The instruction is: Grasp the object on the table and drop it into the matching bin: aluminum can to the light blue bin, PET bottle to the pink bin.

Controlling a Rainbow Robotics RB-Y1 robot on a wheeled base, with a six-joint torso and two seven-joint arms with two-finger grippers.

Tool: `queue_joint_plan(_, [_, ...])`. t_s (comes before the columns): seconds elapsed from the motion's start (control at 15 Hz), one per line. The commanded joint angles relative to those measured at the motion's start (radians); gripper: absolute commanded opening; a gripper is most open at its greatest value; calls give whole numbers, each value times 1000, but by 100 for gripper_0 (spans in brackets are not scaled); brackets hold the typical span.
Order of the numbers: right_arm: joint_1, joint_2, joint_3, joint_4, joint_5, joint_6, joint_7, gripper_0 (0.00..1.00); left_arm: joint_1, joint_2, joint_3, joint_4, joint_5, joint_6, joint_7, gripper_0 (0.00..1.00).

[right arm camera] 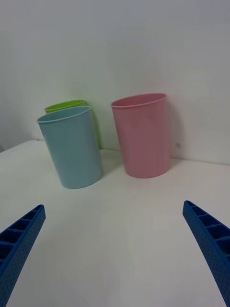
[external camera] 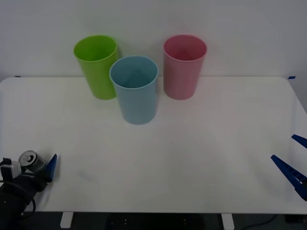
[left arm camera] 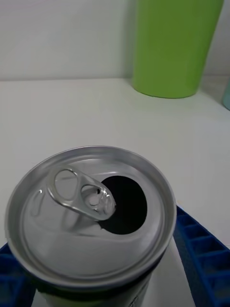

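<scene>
**A:** Where do you see the small silver-grey aluminium drink can (external camera: 29, 159)?

**B:** Look to about eight o'clock on the large white rectangular table (external camera: 192, 158), close to its near left corner. The can stands upright between the blue ribbed fingers of the left gripper (external camera: 34, 165). In your left wrist view its shiny round top (left arm camera: 91, 216) has the pull tab lifted and the mouth open and dark.

**A:** Does the left gripper have it?

**B:** Not yet. Its fingers (left arm camera: 203, 261) are closing toward the can's sides, one on each flank, but you do not have the can clasped yet.

**A:** And the bins?

**B:** From the can, look toward one o'clock. The tall light blue plastic cup-shaped bin (external camera: 135, 89) stands nearest, upright, mouth open. The tall pink plastic cup-shaped bin (external camera: 183, 66) stands just beyond it, to its two o'clock, with a gap between them in your right wrist view. A tall lime green plastic cup (external camera: 97, 66) stands at the blue bin's ten o'clock, overlapping it in the front view, and I cannot tell whether they touch. All three stand near the table's far edge, well apart from the can.

**A:** And your right arm?

**B:** The right gripper (external camera: 293, 162) sits at about four o'clock, at the table's right edge. Its blue fingers (right arm camera: 211, 242) are spread wide and hold nothing.
</scene>
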Motion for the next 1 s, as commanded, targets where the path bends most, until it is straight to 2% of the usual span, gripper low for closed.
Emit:
queue_joint_plan(0.07, [0,0,0,0,0,0,0,100,0,0,-4,-1,6,0,2,0])
queue_joint_plan(0.73, [0,0,0,0,0,0,0,100,3,0,-9,-3,17,-11,6,0])
queue_joint_plan(1.0, [0,0,0,0,0,0,0,100,45,0,-20,-87,17,-11,23,0])
